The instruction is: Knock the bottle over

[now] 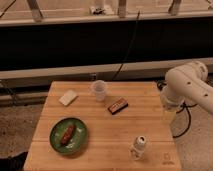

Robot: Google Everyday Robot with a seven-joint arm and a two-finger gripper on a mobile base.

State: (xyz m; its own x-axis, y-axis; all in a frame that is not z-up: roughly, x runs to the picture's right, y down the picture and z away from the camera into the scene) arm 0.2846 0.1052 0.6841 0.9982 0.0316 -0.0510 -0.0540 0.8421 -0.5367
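Small whitish dark-topped bottle [138, 147] upright at the wooden desk's [102, 127] near right; tool [169, 114] hangs off the right edge, seemingly staging a sideways swipe; apart or together, cannot tell.

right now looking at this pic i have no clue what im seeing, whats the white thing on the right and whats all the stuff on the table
The white thing is a robot arm. Its gripper, the two-finger claw at its end, hangs by the right edge of the wooden table, apart from everything on it. The single picture looks down on the table from above. At the back stands a clear plastic cup, with a pale flat pad to its left and a dark wrapped bar to its right. Front left is a green plate with something brown on it. Front right stands the small bottle, upright. Nothing appears to be held.
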